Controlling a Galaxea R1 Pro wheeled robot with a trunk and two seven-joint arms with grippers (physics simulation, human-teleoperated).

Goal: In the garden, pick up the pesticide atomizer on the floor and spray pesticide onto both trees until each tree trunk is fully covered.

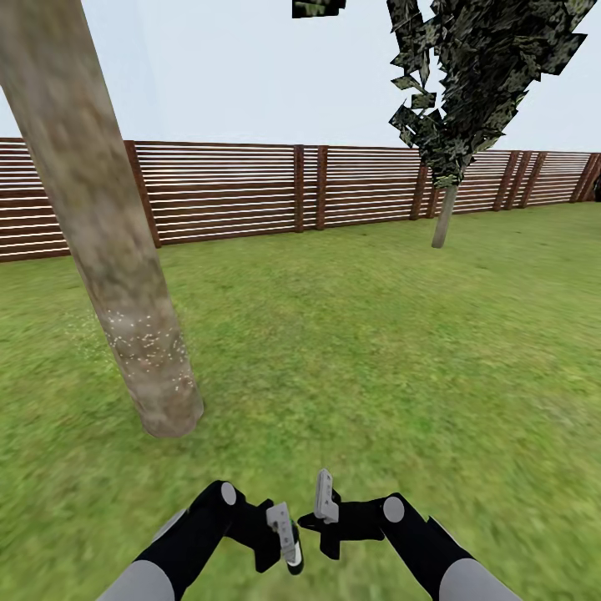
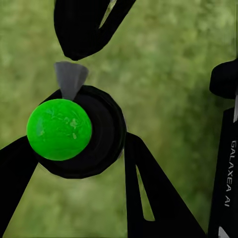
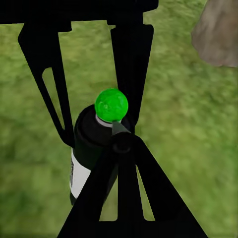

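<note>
The pesticide atomizer (image 2: 74, 131) is a small dark bottle with a green ball top (image 3: 111, 104) and a white label. My left gripper (image 1: 288, 542) is shut on it low in front of me, over the grass. Close beside it, my right gripper (image 1: 325, 511) stands shut, its fingertips together at the bottle's top. A thick tan-grey tree trunk (image 1: 108, 250) leans up at the left, and white pesticide specks (image 1: 150, 342) dot its lower part. A second tree (image 1: 445, 217) with a thin trunk stands far off by the fence.
Green lawn (image 1: 376, 359) stretches ahead to a brown slatted wooden fence (image 1: 250, 192). Dark blocky foliage (image 1: 476, 75) hangs at the upper right. The near trunk's base (image 3: 218, 34) lies within arm's reach on the left.
</note>
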